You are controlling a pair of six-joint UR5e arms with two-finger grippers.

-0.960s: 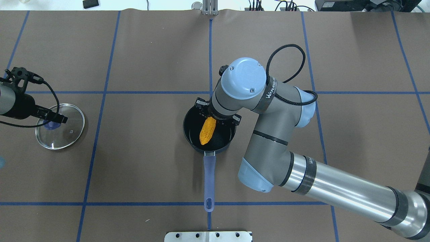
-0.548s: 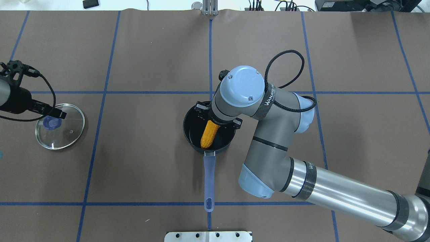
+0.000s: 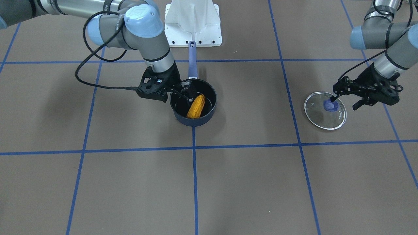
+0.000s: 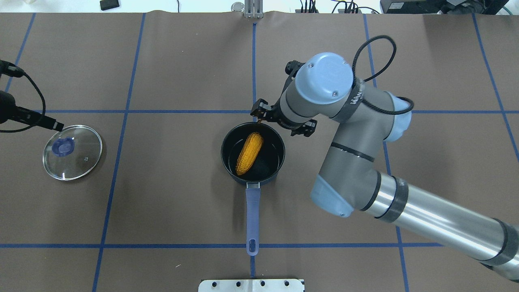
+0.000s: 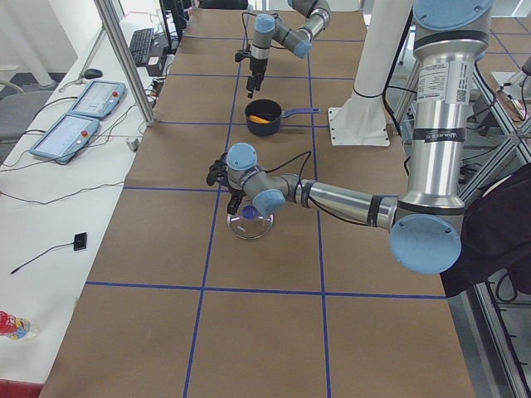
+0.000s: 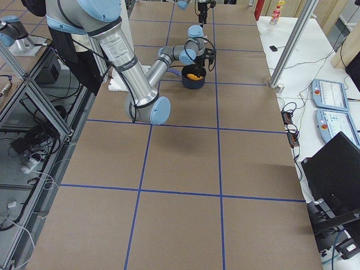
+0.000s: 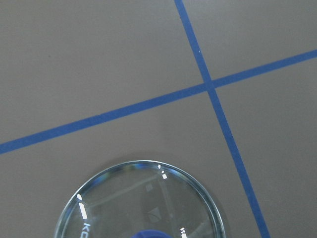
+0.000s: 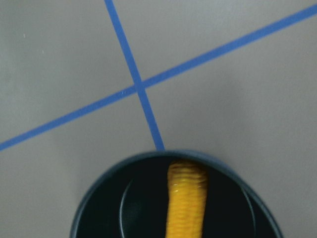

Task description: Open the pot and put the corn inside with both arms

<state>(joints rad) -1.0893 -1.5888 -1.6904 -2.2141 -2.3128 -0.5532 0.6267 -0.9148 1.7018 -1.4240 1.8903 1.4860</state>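
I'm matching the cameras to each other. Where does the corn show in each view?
Front-facing: corn left of centre, lying in the pot.
Overhead: corn at centre.
Exterior left: corn small, upper middle.
Exterior right: corn small, upper middle.
Left wrist: not in it.
Right wrist: corn bottom centre.
Landmark: the pot around it.

Light: bright, even, from overhead
Shadows: soft, faint patches on the table beside my right arm
Glare: small white glints on the lid rim
Blur: my right wrist view is soft; corn and pot edges smeared
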